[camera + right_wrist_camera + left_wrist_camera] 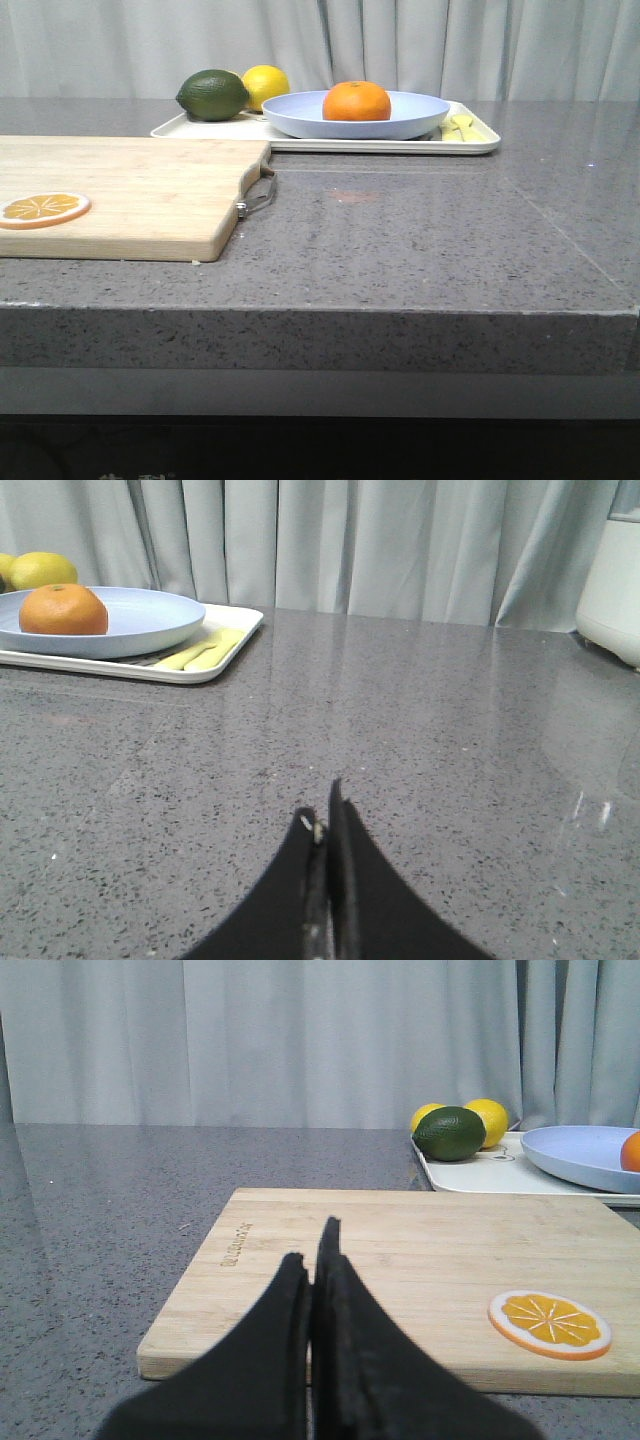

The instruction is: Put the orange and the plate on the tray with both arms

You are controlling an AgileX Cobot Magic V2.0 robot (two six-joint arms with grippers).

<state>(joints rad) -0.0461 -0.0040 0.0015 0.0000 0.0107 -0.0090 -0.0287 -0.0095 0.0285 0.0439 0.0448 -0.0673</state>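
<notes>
Orange: the round bright-orange fruit point(357, 101) sits in the plate, at about 12 o'clock on the table in the front view; its underside is hidden by the plate's rim.
Plate: the wide shallow pale lavender-blue plate point(300, 118) rests on the tray; in my left wrist view it is cut off at the frame edge, with only a sliver of the orange showing.
Tray: the flat cream-white rectangular tray point(480, 146) lies at the far side of the grey speckled stone table point(400, 250); much of its floor is covered.
Other fruit: a dark green avocado point(212, 95) and a yellow lemon point(265, 86) sit on the tray toward 11 o'clock; the lemon is partly behind the avocado.
Pale yellow-green pieces point(458, 127): on the tray toward 1 o'clock; too small to identify.
Board: the pale wooden cutting board point(120, 195) with a metal handle lies at 9 o'clock, an orange slice point(43, 208) flat on it.
Left gripper point(312, 1270): my black fingers are pressed together, nothing between them; above the board.
Right gripper point(325, 825): fingers together, empty; over bare table.
</notes>
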